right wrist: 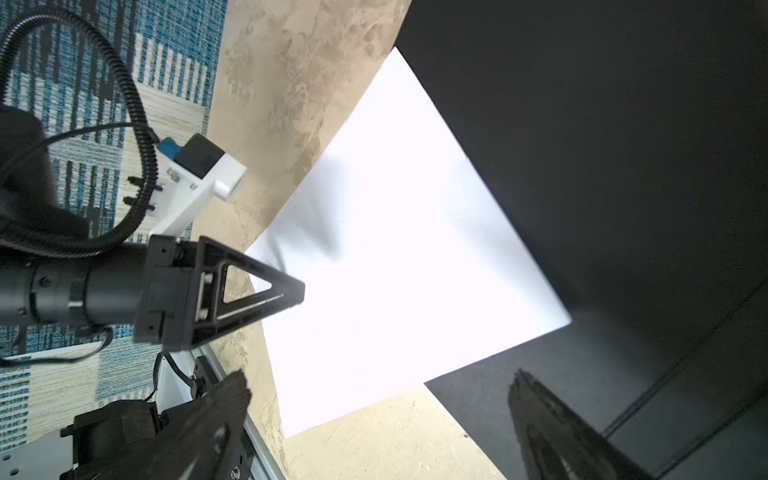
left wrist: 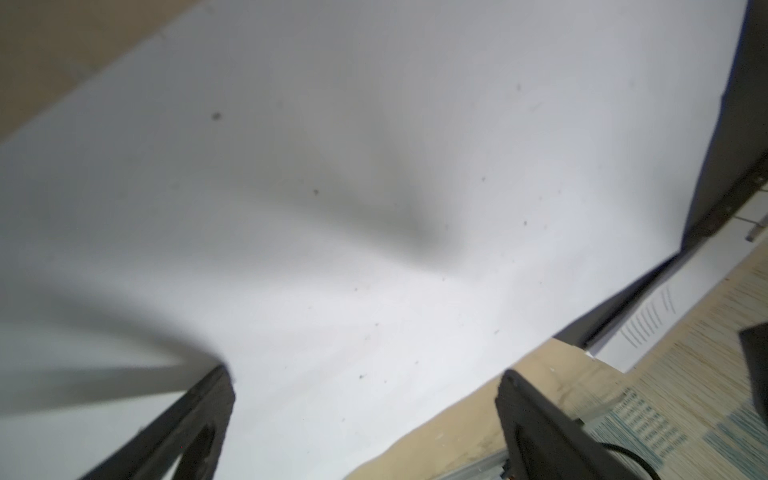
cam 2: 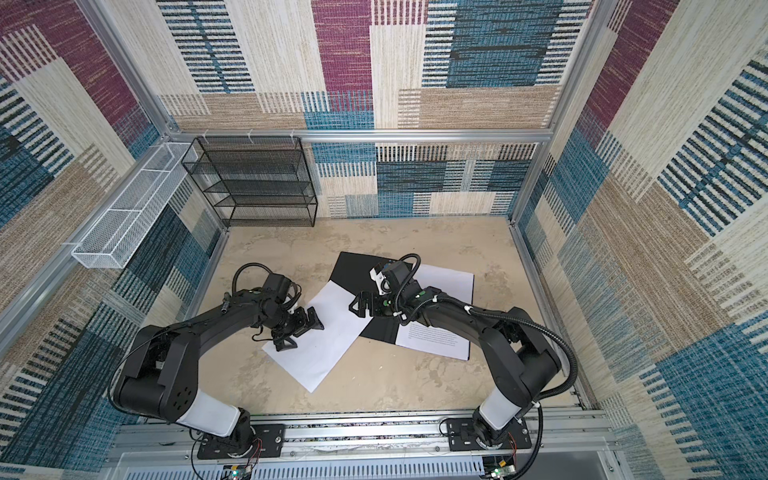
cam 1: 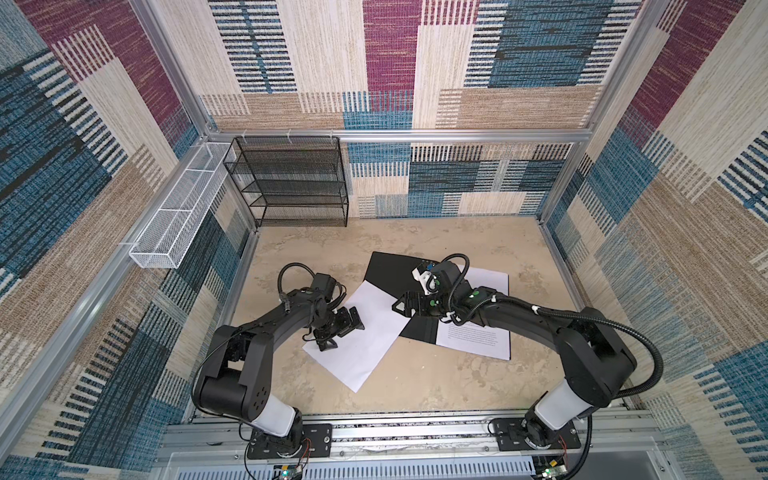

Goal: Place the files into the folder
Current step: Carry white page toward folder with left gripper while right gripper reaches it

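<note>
The folder [cam 1: 390, 270] [cam 2: 353, 270] lies open in the middle of the table, black inside up. A blank white sheet [cam 1: 365, 345] [cam 2: 328, 349] lies askew with one corner over the folder's left part. A printed sheet [cam 1: 473, 340] [cam 2: 436, 340] rests on the folder's right side, partly hidden by the right arm. My left gripper [cam 1: 343, 334] [left wrist: 368, 376] is open, low over the blank sheet's [left wrist: 374, 208] left edge, where the paper looks slightly rumpled. My right gripper [cam 1: 401, 307] [right wrist: 380, 378] is open and empty above the table, where the blank sheet [right wrist: 395, 249] meets the folder [right wrist: 602, 145].
A black wire-mesh rack [cam 1: 291, 183] stands at the back left. A white wire basket [cam 1: 178, 216] hangs on the left wall. The aluminium rail [cam 1: 415, 432] carrying both arm bases runs along the front edge. Patterned walls close in three sides.
</note>
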Action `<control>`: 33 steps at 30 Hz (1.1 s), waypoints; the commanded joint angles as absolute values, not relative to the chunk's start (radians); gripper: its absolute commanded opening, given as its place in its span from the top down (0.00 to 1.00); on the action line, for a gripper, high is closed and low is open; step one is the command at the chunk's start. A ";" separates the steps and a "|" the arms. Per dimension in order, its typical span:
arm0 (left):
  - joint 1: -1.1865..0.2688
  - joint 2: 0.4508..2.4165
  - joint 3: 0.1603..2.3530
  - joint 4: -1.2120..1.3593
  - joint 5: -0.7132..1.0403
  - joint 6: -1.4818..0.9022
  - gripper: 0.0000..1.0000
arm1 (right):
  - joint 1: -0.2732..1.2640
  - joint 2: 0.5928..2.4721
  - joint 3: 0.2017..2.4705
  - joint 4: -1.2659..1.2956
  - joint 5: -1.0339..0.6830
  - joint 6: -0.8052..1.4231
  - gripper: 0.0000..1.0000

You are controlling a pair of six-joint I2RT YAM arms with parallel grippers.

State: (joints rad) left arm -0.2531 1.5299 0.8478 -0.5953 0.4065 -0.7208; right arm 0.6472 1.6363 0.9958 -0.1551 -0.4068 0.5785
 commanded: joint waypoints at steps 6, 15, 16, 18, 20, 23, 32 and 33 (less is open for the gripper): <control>-0.242 1.453 0.904 -0.606 0.490 -0.769 0.01 | 0.666 1.650 0.997 -0.153 -0.294 0.654 0.00; -0.154 1.543 0.939 -0.670 0.441 -0.639 0.01 | 0.679 1.677 0.950 -0.130 -0.300 0.720 0.00; -0.141 1.553 0.934 -0.660 0.451 -0.631 0.01 | 0.684 1.682 0.951 -0.125 -0.302 0.726 0.00; -0.131 1.568 0.931 -0.657 0.441 -0.617 0.01 | 0.693 1.694 0.952 -0.114 -0.305 0.737 0.00; -0.124 1.582 0.930 -0.656 0.446 -0.603 0.01 | 0.699 1.716 0.960 -0.108 -0.317 0.747 0.00; -0.121 1.600 0.919 -0.654 0.445 -0.592 0.01 | 0.705 1.743 0.963 -0.084 -0.342 0.775 0.00; -0.113 1.661 0.812 -0.561 0.492 -0.638 0.01 | 0.706 1.779 0.959 -0.008 -0.403 0.831 0.00; -0.112 1.660 0.805 -0.557 0.492 -0.641 0.01 | 0.706 1.780 0.955 0.007 -0.415 0.837 0.00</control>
State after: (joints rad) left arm -0.1108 1.6238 0.8486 -0.5739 0.5640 -0.6376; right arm 0.7052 1.7718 0.9562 -0.0463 -0.3717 0.8059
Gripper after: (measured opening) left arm 0.986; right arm 0.995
